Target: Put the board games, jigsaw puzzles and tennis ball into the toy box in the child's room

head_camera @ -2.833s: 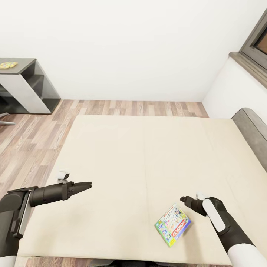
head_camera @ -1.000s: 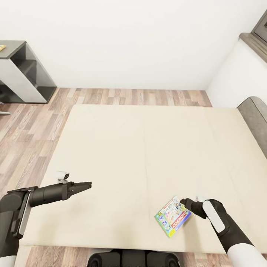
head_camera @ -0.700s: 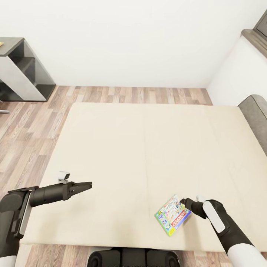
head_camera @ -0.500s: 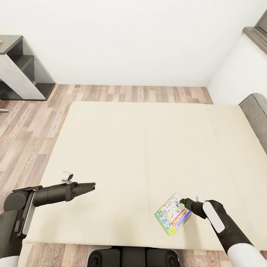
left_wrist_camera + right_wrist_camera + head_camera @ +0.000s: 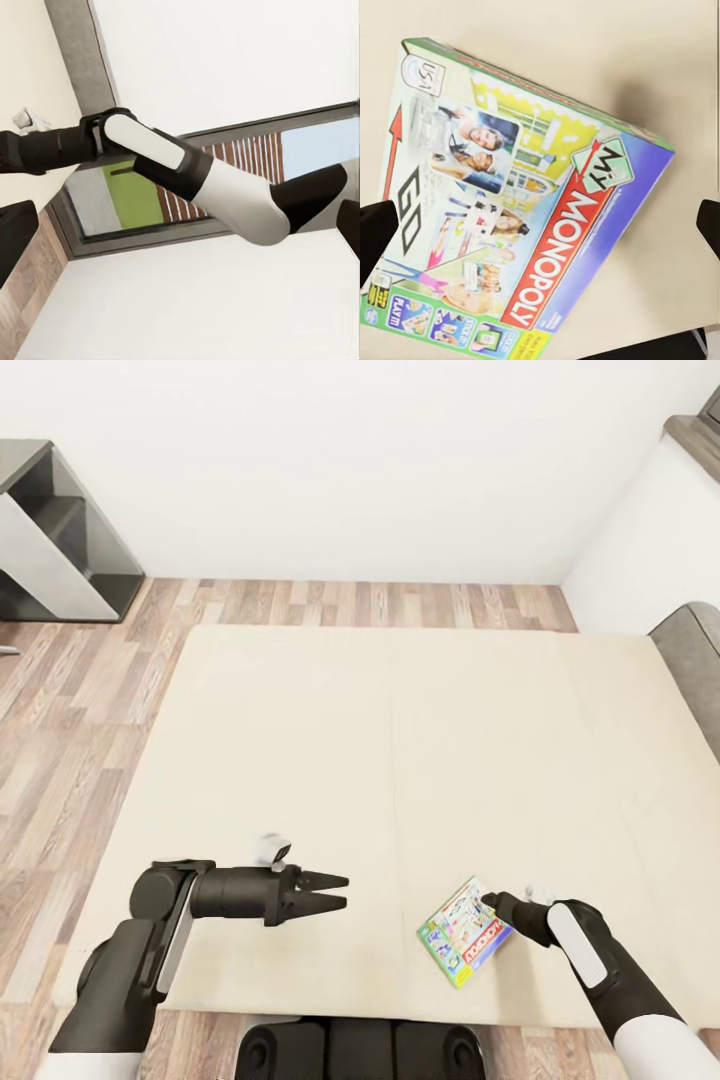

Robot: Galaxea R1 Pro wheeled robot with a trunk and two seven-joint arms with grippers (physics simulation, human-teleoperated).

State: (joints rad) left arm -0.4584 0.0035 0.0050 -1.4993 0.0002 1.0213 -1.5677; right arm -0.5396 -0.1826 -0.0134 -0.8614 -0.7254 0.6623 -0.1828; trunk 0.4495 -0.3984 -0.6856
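Head view: a grey angular desk (image 5: 55,540) stands upper left on the wood-plank floor (image 5: 70,700). The flat green-edged board game box (image 5: 464,944) lies lower right on the cream bed (image 5: 400,760), at the right gripper (image 5: 497,906); its opening I cannot tell. The left gripper (image 5: 335,891) is wide open, empty.

Right wrist view: the lid (image 5: 510,217) reads "MY MONOPOLY", "GO".

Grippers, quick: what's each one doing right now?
Left gripper: open, empty, over the bed.
Right gripper: at the board game's edge; grip cannot be told.
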